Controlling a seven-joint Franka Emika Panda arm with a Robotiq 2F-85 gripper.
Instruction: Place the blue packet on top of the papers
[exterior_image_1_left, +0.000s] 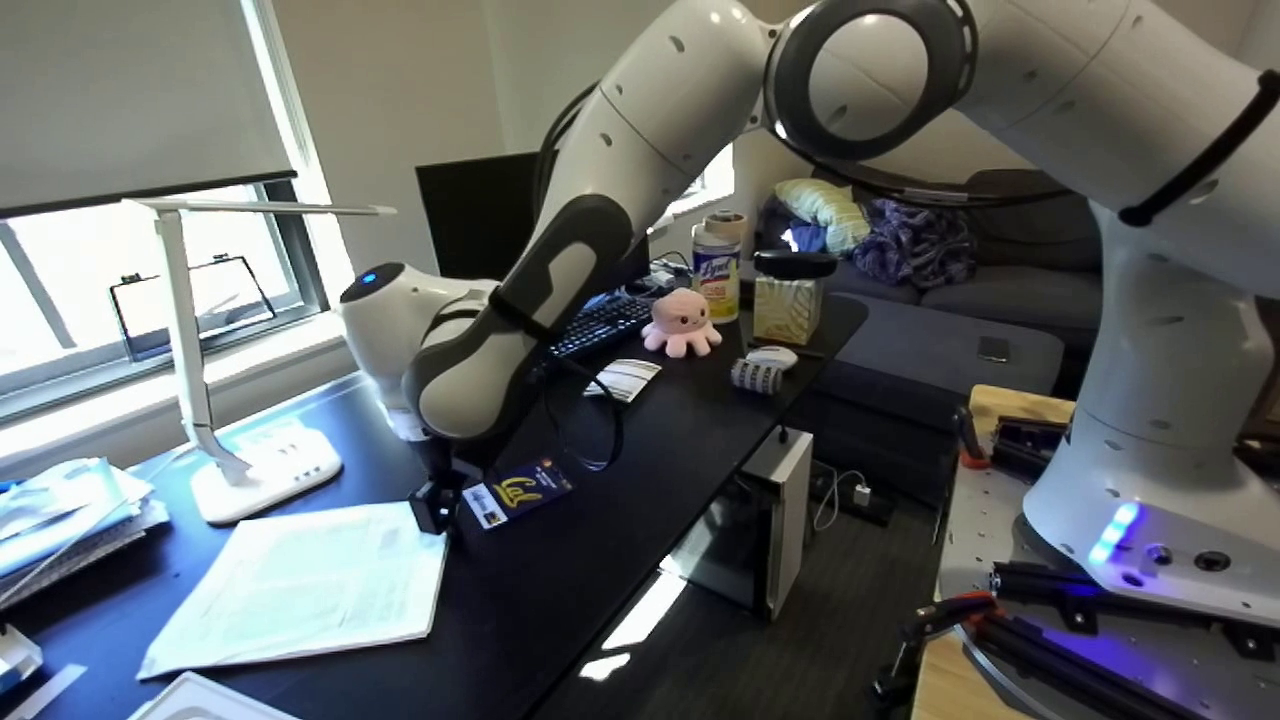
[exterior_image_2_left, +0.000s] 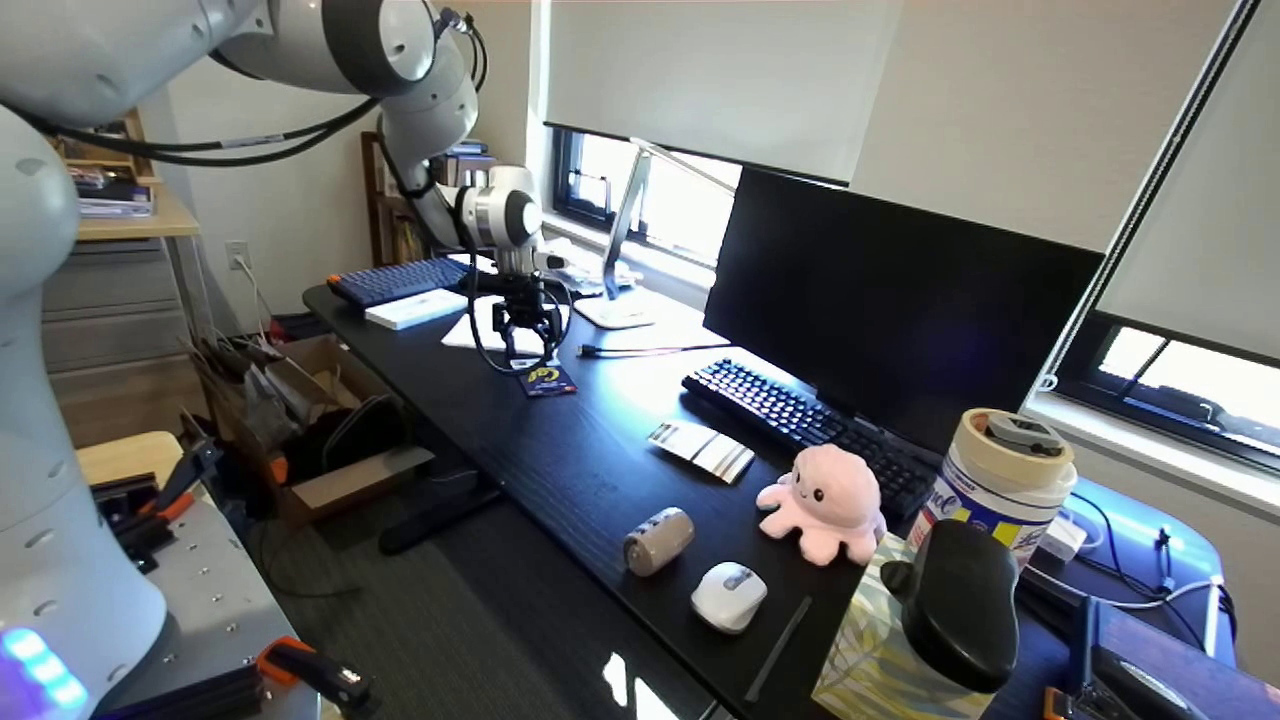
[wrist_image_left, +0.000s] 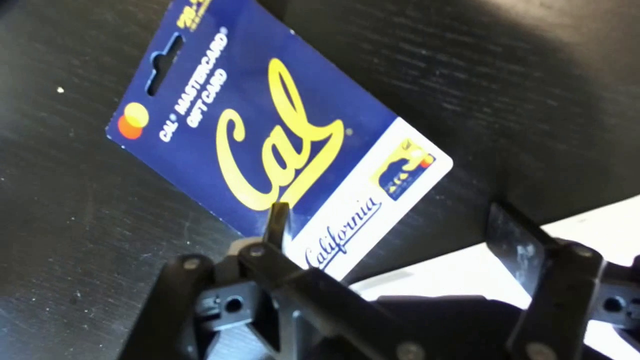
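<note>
My end effector (wrist_image_left: 387, 210) stands with its fingers (wrist_image_left: 517, 247) spread wide apart, pointing down at the black desk (exterior_image_1_left: 560, 560). The blue Cal Mastercard gift card (wrist_image_left: 272, 132) lies flat on that desk and takes up the upper left and middle of my wrist view, its hang slot toward the upper left and its white "California" strip toward the lower right. The finger left of centre overlaps the card's lower edge in the frame, its tip just under the yellow "Cal" script; whether it touches the card I cannot tell. The finger at the right stands past the white strip, clear of the card, near the edge of the white papers (exterior_image_1_left: 300, 580), which show along the lower right. A wedge of desk shows between strip and papers; the card's lowest corner is hidden by my own linkage, so I cannot tell how near it comes to them. In an exterior view, my end effector is left of centre, at the upper right corner of the papers, and the card lies just to its right; a white desk lamp (exterior_image_1_left: 184, 330) stands just beyond the papers. In an exterior view with the monitor (exterior_image_2_left: 890, 310) large at upper right, the card shows just below my end effector, and the papers lie to the left, partly behind it.
</note>
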